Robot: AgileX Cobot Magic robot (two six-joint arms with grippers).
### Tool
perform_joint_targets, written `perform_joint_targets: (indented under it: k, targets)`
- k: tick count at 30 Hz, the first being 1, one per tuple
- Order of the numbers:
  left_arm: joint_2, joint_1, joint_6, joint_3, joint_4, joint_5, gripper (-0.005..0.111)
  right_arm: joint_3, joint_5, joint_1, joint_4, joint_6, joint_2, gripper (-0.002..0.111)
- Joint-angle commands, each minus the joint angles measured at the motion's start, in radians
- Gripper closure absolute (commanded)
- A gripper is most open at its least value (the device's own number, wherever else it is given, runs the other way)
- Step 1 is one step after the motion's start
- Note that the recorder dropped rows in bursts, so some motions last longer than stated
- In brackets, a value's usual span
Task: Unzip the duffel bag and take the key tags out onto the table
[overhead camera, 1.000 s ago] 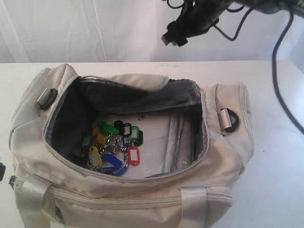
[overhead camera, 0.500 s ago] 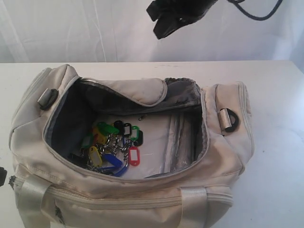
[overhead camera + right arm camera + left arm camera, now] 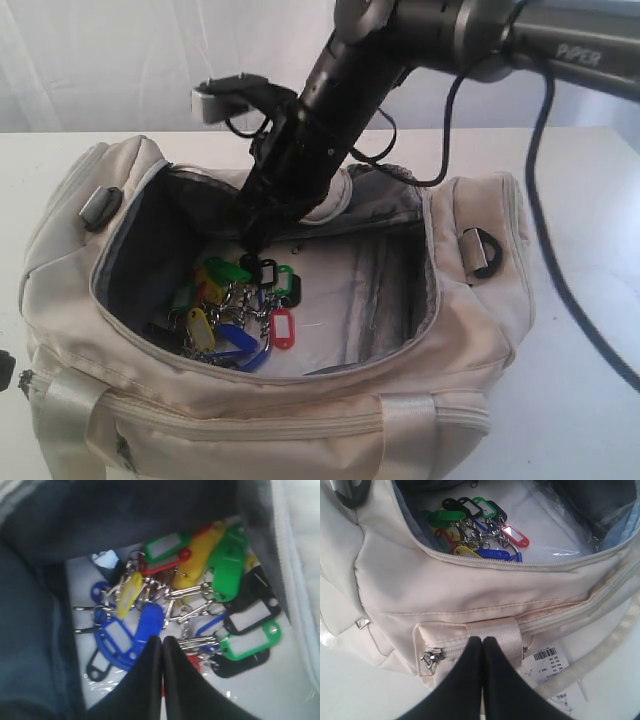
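The cream duffel bag [image 3: 300,420] lies unzipped on the white table [image 3: 590,180], its grey lining showing. The key tags [image 3: 240,305] sit in a bunch on the bag's floor, blue, yellow, green, red and black on metal rings. My right gripper [image 3: 250,240] reaches down through the opening, shut, its tips just above the key tags [image 3: 190,595] with nothing between the fingers [image 3: 152,680]. My left gripper [image 3: 483,641] is shut and empty outside the duffel bag [image 3: 445,585], close to a webbing strap [image 3: 495,632] on its near side.
A metal zip pull [image 3: 431,657] hangs by the left fingertips, and a barcode label [image 3: 545,655] lies beside the strap. The folded top flap [image 3: 330,205] and black D-rings [image 3: 485,252] edge the opening. A black cable [image 3: 545,230] trails from the right arm.
My right arm has swung left and dropped from high above the bag down into its opening, over the key tags. The bag and tags have not moved.
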Motion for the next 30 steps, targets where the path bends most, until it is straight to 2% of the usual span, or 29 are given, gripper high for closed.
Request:
perform_joint_targets:
  k: [1, 10, 14, 21, 30]
  targets:
    - [-0.008, -0.006, 0.002, 0.005, -0.027, 0.003, 0.107, 0.007, -0.128, -0.005, -0.124, 0.022, 0.058, 0.108]
    - [-0.008, -0.006, 0.002, 0.005, -0.031, 0.003, 0.107, 0.005, -0.626, -0.060, -0.273, 0.129, 0.074, 0.108]
    - [-0.008, -0.006, 0.002, 0.005, -0.033, 0.003, 0.107, 0.005, -0.736, -0.114, -0.305, 0.169, 0.080, 0.108]
    - [-0.008, -0.006, 0.002, 0.005, -0.033, 0.001, 0.107, 0.005, -0.630, -0.203, -0.299, 0.311, 0.065, 0.108]
    - [-0.008, -0.006, 0.002, 0.005, -0.034, -0.016, 0.107, 0.005, -0.406, -0.206, -0.293, 0.298, -0.107, 0.108]
